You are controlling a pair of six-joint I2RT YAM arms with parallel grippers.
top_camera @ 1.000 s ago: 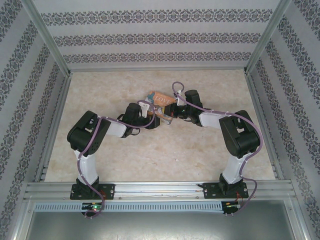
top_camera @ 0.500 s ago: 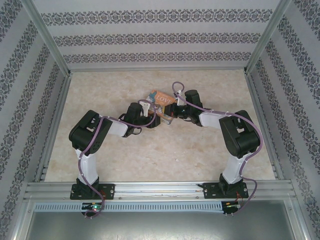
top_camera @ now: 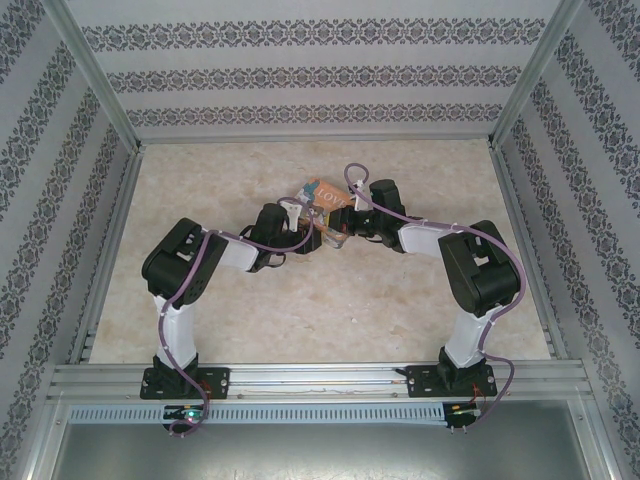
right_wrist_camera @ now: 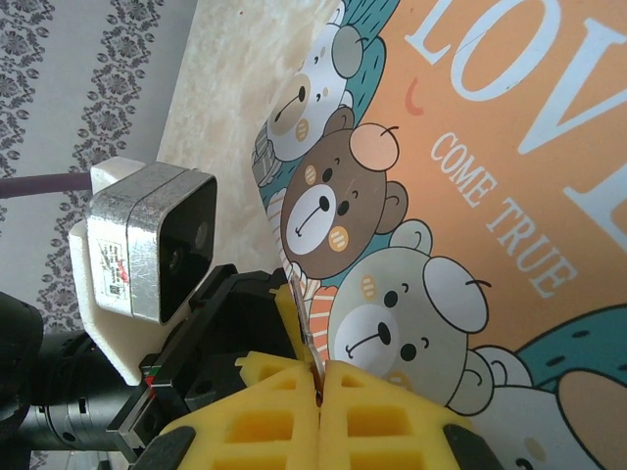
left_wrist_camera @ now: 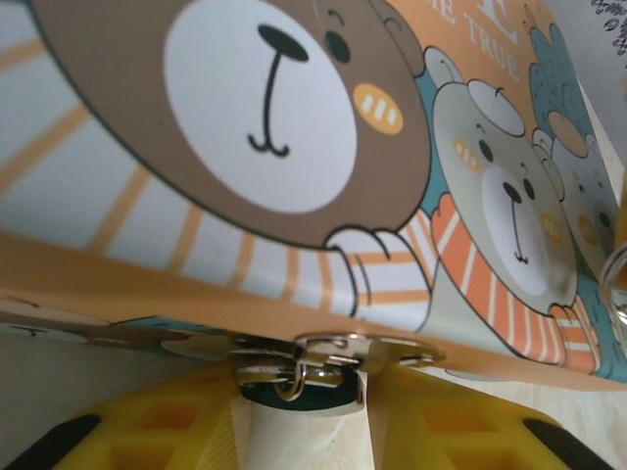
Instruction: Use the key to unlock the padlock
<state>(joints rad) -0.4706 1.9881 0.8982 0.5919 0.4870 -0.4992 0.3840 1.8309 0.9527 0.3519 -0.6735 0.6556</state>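
Two arms meet at the tin: your left gripper (left_wrist_camera: 302, 416) sits at 7 o'clock of the bear-printed tin (left_wrist_camera: 245, 147), yellow fingers apart on either side of the padlock (left_wrist_camera: 294, 380). The padlock hangs from the hasp (left_wrist_camera: 338, 345) at the lid's 6 o'clock edge, and contact is unclear. Your right gripper (right_wrist_camera: 320, 387), fingers pressed together, sits at 4 o'clock. Close the left squarely on the teal body, not the shackle, and hold it level so the key meets a steady keyway.
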